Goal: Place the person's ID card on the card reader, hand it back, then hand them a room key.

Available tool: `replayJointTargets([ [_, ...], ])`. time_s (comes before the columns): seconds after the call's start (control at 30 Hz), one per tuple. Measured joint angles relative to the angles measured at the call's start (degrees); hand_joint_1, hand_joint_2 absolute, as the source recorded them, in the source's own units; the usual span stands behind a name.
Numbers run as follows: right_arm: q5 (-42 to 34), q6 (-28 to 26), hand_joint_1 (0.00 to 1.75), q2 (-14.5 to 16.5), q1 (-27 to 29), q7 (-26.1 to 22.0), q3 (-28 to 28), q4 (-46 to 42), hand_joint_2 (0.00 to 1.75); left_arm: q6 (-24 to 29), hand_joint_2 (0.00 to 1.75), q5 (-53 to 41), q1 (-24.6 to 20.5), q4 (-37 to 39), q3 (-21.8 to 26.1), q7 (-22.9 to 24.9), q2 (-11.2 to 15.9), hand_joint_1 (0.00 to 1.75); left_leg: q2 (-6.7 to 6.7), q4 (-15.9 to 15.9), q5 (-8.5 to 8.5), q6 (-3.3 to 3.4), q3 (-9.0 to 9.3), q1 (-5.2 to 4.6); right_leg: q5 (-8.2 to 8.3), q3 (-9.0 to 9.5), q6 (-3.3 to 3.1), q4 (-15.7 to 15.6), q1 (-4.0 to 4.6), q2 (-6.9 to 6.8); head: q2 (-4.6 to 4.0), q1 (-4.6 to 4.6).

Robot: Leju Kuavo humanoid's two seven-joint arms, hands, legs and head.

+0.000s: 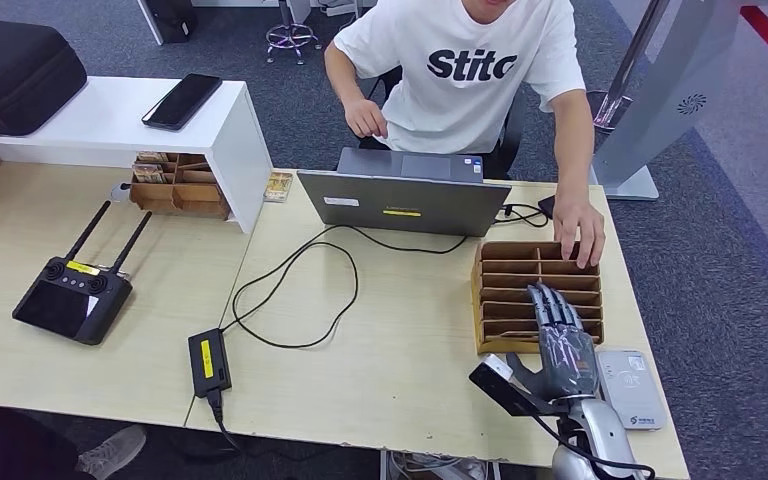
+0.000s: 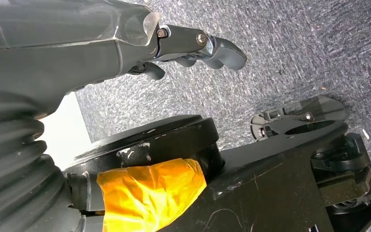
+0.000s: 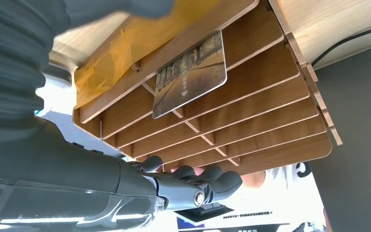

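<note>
The wooden slotted rack stood on the counter in front of the seated person, and everything else is placed from it. The right hand lay over the rack's near right corner with its fingers stretched out flat and close together above the nearer slots, holding nothing that the pictures show. In the right wrist view a card printed with a brownish picture stood in one of the rack's slots nearer the wrist, apart from the fingertips, which reached past it toward the far rows; whether it was a room key or the ID card cannot be told. The person's hand rested on the rack's far right corner, well clear of the robot's fingers. Just beside the rack on its right near side lay the white card reader, flat on the counter and touching the side of the right wrist as seen from above. Behind the rack, toward the person, stood an open grey laptop, with a black cable looping across the counter to the left of the rack and ending at a black power brick. The left hand hung over grey carpet, its fingers loosely curled and apart with nothing in them.
</note>
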Motion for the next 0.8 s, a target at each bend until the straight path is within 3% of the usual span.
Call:
replayJointTargets([
  [0.2, 0.09, -0.22, 1.74, 0.0, 0.0, 0.0, 0.0, 0.09, 1.75, 0.0, 1.75, 0.14, 0.02, 0.0, -0.01, -0.07, 0.0, 0.0, 0.0, 0.0, 0.0, 0.0, 0.0, 0.0, 0.0, 0.0, 0.0, 0.0, 0.0, 0.0, 0.0, -0.01],
  [0.8, 1.21, -1.31, 1.75, 0.0, 0.02, -0.01, -0.05, -1.88, 1.75, 0.07, 1.75, 0.21, 0.01, 0.0, -0.01, 0.06, 0.0, 0.0, 0.0, 0.0, 0.0, 0.0, 0.0, 0.0, 0.0, 0.0, 0.0, 0.0, 0.0, 0.0, 0.0, -0.01],
])
